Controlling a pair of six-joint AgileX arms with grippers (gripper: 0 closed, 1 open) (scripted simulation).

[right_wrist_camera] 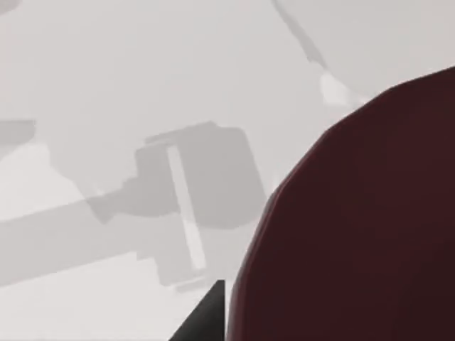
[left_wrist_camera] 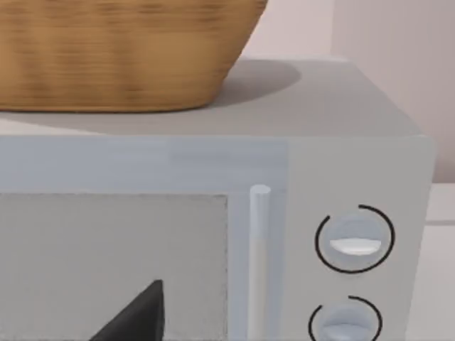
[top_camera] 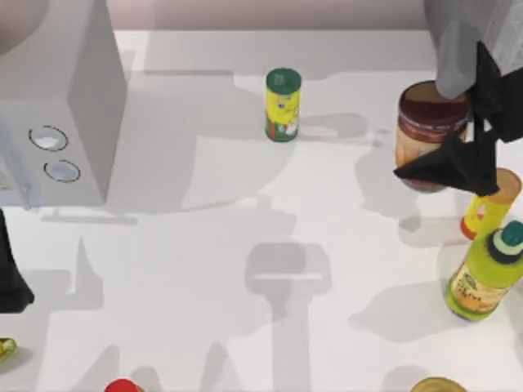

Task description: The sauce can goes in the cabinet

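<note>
While seemingly gripped, sauce can [top_camera: 428, 122] meets right pincer [top_camera: 459, 139].

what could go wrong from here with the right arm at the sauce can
The right gripper sits over the sauce can, with the yellow bottle with the orange cap close beside it; a lift or swing could knock that bottle over. The green bottle stands just beyond and might topple next. The left gripper is parked by the grey box with two dials, whose handled door looks closed.
</note>
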